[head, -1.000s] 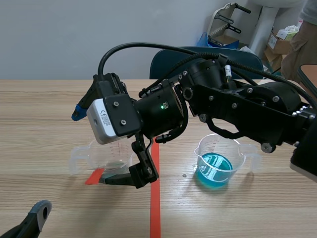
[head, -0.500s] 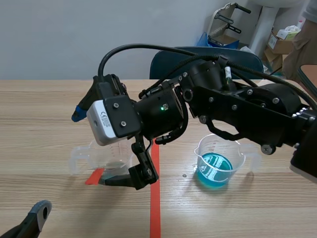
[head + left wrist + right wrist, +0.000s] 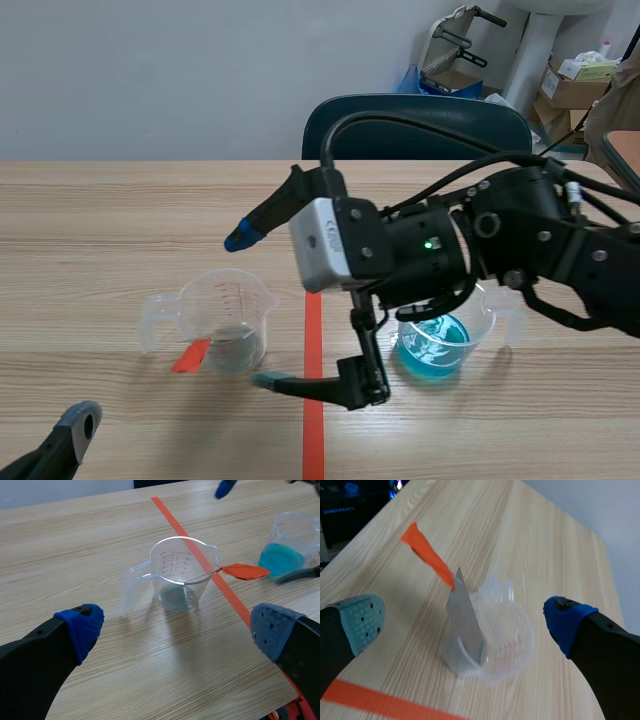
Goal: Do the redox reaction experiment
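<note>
I find the clear beaker [image 3: 182, 570] left of the tape line [image 3: 313, 330]. It holds shallow pale liquid and a grey metal strip [image 3: 465, 615], whose orange end overhangs the rim. The second beaker [image 3: 437, 335] holds blue liquid. The red graduations are unreadable. The right gripper [image 3: 464, 621] is spread beside the clear beaker. The left gripper [image 3: 176, 627] is spread, apart from it.

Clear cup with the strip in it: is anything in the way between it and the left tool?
Nothing visible is. In the left wrist view the open left tool faces the clear cup across bare table. The strip leans inside, its orange end over the rim, off to one side.
</note>
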